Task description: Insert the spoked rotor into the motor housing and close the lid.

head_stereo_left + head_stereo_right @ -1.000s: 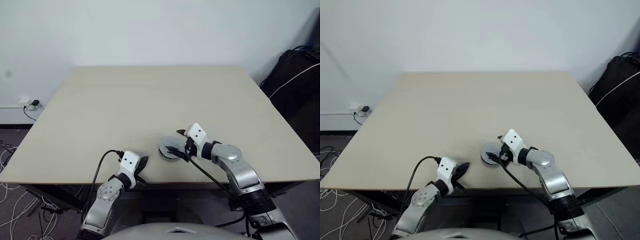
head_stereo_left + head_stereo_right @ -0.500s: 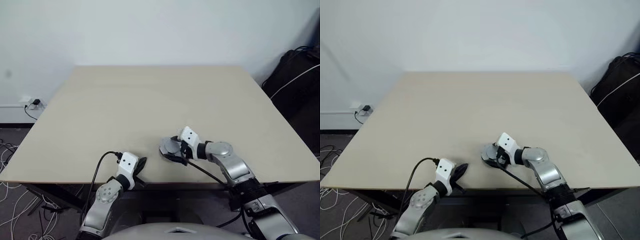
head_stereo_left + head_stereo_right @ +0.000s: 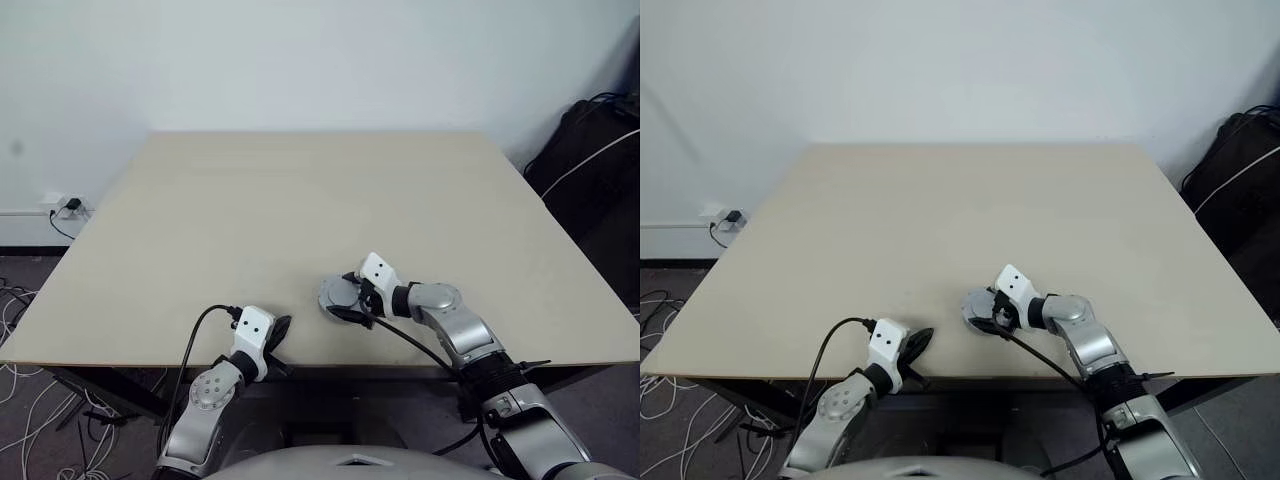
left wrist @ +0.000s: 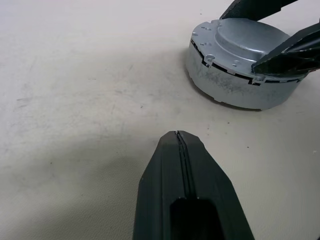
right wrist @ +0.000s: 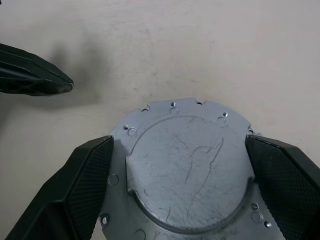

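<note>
The lid (image 5: 187, 165), smooth grey with a raised centre, lies on top of the motor housing (image 4: 235, 85), whose grey outer wall stands on the table near the front edge. The spoked rotor is hidden. My right gripper (image 3: 341, 297) is open, one black finger (image 5: 90, 170) on each side of the lid at its rim. My left gripper (image 3: 282, 325) is shut and empty, resting low over the table's front edge a short way left of the housing; its tip (image 5: 50, 82) also shows in the right wrist view.
The beige table (image 3: 300, 200) stretches bare beyond the housing. A black bag (image 3: 590, 150) stands on the floor off the right side. Cables (image 3: 20, 300) and a wall socket (image 3: 60, 208) lie off the left side.
My right gripper has come down and a little left, so its open fingers now flank the lid. The left gripper and the housing have stayed put.
</note>
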{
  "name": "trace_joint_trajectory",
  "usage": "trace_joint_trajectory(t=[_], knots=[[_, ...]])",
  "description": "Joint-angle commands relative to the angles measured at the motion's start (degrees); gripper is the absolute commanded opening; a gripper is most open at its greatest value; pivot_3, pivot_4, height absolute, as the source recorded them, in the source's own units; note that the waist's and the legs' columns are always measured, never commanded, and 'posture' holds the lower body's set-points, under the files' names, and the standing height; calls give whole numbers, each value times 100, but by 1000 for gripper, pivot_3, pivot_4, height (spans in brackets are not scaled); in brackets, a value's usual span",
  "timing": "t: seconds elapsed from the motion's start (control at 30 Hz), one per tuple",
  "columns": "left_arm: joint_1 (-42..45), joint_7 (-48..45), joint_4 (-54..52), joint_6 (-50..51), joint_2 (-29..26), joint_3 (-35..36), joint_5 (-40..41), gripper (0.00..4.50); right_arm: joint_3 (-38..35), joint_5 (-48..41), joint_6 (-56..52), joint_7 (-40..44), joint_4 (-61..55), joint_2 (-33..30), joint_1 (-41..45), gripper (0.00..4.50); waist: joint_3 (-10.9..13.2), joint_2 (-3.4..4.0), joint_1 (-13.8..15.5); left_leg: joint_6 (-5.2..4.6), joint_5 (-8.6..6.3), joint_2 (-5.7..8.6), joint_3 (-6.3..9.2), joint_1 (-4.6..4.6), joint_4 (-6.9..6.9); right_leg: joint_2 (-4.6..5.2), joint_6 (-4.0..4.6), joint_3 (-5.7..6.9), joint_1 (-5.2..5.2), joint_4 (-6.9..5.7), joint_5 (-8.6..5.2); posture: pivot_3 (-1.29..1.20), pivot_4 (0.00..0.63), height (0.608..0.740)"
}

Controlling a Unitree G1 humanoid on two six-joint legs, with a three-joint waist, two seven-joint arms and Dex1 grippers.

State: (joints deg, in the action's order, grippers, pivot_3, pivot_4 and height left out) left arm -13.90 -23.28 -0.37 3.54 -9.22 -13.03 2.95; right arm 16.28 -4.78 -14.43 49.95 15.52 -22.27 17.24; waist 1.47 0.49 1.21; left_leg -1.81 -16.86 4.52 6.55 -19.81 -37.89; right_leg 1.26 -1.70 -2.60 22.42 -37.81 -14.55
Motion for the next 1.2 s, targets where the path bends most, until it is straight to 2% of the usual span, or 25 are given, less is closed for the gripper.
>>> trace_joint_trajectory(t=[0.03,0.13,0.2,0.47,1.2], knots=[[50,-7,-297,-27,-13,4,33,0,-136,-20,-43,-30,-28,-20,97,4490,0,0,-1,0,0,0,0,0,0,0,0,0,0,0,0,0,0,740],[53,-15,-297,-28,-13,1,34,0,-166,-34,-75,-59,-47,-22,80,3933,0,0,0,0,0,0,0,0,0,0,0,0,0,0,0,0,0,740],[51,-18,-298,-27,-10,-4,33,0,-193,-54,-88,-59,-66,-19,69,3283,0,0,0,0,0,0,0,1,0,0,0,0,-1,0,0,0,0,740],[52,-30,-287,-25,3,-23,33,0,-392,-307,-198,-185,-478,99,-98,3248,0,0,5,0,0,0,0,-1,0,0,0,0,1,0,0,0,0,740],[153,-83,58,-209,13,16,36,0,-35,328,-275,-616,-541,61,-118,3248,-2,1,-4,1,1,0,-1,2,-3,0,-2,0,-1,-2,1,0,0,740]])
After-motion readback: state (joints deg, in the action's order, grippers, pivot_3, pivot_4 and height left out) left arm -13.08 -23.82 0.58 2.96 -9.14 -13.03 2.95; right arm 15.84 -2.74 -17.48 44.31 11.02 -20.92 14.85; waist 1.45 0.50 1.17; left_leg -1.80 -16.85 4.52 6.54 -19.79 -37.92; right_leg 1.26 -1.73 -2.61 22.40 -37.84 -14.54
